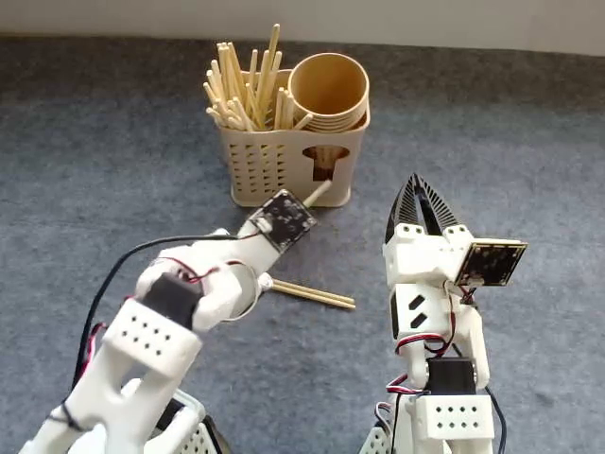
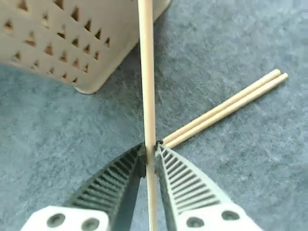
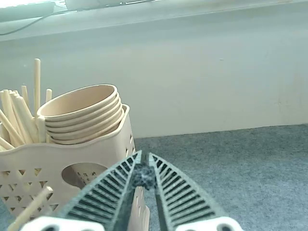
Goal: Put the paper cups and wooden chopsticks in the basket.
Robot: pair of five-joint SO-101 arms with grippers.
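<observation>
Left wrist view, left gripper point(image 2: 150, 147): its jaws are pinching a single held chopstick point(image 2: 147, 72) low down, leaving the long end free to steer.
Held chopstick: its far end is pointing at the front wall of the basket point(image 1: 265, 165), so it is probably needing a lift over the rim.
Loose pair point(image 1: 312, 293): two chopsticks are lying on the carpet point(image 1: 529, 142) beside the left gripper.
Paper cups point(image 1: 329, 90): they are sitting nested inside the basket, next to the chopstick bundle point(image 1: 241, 90).
Right gripper point(image 1: 419, 194): it is hovering near the basket, closed on nothing, well apart from the loose pair.
</observation>
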